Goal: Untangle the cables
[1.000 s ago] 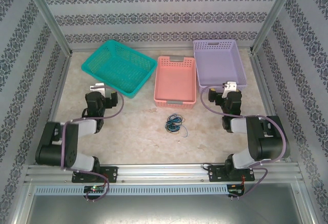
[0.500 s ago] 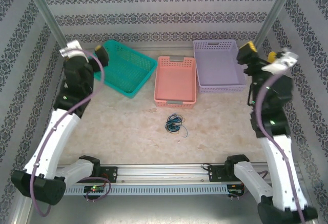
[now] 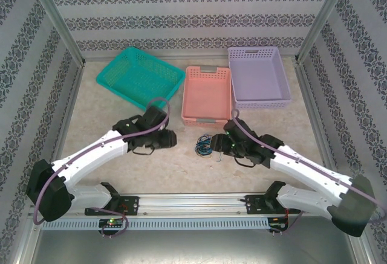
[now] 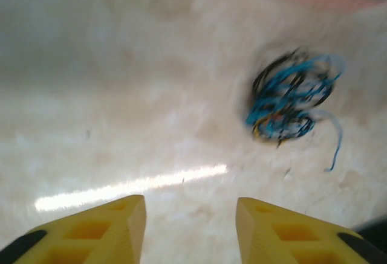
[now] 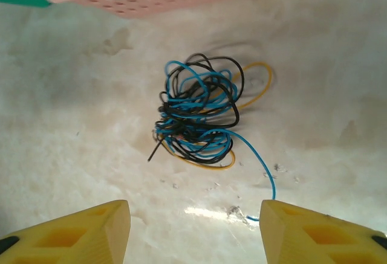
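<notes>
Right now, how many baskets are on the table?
3. The teal basket sits far left, the pink basket in the middle, the purple basket far right. None looks hidden.

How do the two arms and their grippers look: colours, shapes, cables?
Each arm has white links, black joints and a purple hose along it. The left gripper and right gripper have yellow, wedge-shaped fingers with shallow hollows and black patches at the outer corners.

Teal bskt (image 3: 139, 77), pink bskt (image 3: 207, 95), lilac bskt (image 3: 259, 74)
</notes>
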You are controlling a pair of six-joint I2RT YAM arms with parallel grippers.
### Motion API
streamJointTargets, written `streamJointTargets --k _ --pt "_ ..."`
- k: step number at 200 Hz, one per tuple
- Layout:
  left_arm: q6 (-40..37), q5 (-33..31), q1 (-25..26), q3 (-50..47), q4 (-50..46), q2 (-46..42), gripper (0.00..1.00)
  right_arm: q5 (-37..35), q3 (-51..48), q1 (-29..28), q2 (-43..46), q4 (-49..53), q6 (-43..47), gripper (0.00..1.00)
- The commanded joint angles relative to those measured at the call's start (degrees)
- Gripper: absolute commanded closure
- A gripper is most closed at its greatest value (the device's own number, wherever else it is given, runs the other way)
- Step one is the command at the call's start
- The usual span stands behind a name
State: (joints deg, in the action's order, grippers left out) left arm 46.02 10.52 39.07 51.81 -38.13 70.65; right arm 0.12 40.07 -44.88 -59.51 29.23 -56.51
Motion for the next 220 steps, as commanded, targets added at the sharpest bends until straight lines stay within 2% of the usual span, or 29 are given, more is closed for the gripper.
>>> streamJointTargets --k 1,40,60,80,87,95,106,114,141,164,186,220 --pt "8.0 6.0 0.5 -3.3 7.2 -2.7 0.6 1.3 -3.3 -0.2 -4.2 -13.2 -9.1 0.42" --pt "8.2 8.2 0.6 -3.7 11.6 0.8 0.64 4.0 -6.9 1.3 -15.6 -29.0 -14.8 0.43" --pt "7.9 9.4 0.9 -3.5 13.1 2.4 0.65 3.8 -4.4 0.6 -19.6 -29.8 -14.7 0.44" --pt "8.0 10.3 1.4 -3.9 14.8 3.3 0.64 3.0 -2.2 0.6 -24.1 -28.4 -14.6 0.5" --pt "8.1 10.5 1.6 -3.9 15.3 3.6 0.64 3.2 -2.4 0.7 -25.4 -29.1 -14.8 0.54" --pt "8.2 10.7 1.8 -3.6 15.6 4.0 0.63 4.3 -2.9 0.9 -26.7 -30.2 -14.9 0.64" --pt "8.1 10.9 2.2 -3.1 15.8 4.4 0.62 7.2 -3.3 1.5 -26.9 -31.3 -14.2 0.86" --pt "8.1 11.0 2.2 -2.5 15.5 4.6 0.61 8.7 -3.3 1.5 -25.7 -30.5 -12.2 0.91" --pt "7.9 11.2 2.3 -0.8 15.2 5.0 0.51 7.8 0.3 -1.4 -16.4 -18.6 3.3 0.89" --pt "6.7 12.9 2.2 2.0 15.0 7.9 0.43 12.7 -0.9 -0.9 -12.3 -15.9 11.5 0.89" --pt "5.1 12.8 2.2 5.1 12.6 11.9 0.35 15.5 -2.3 0.9 -11.7 -15.2 13.6 0.9" --pt "3.4 13.0 2.2 7.4 11.7 16.6 0.32 17.6 -2.0 2.5 -11.9 -16.0 13.7 0.93"
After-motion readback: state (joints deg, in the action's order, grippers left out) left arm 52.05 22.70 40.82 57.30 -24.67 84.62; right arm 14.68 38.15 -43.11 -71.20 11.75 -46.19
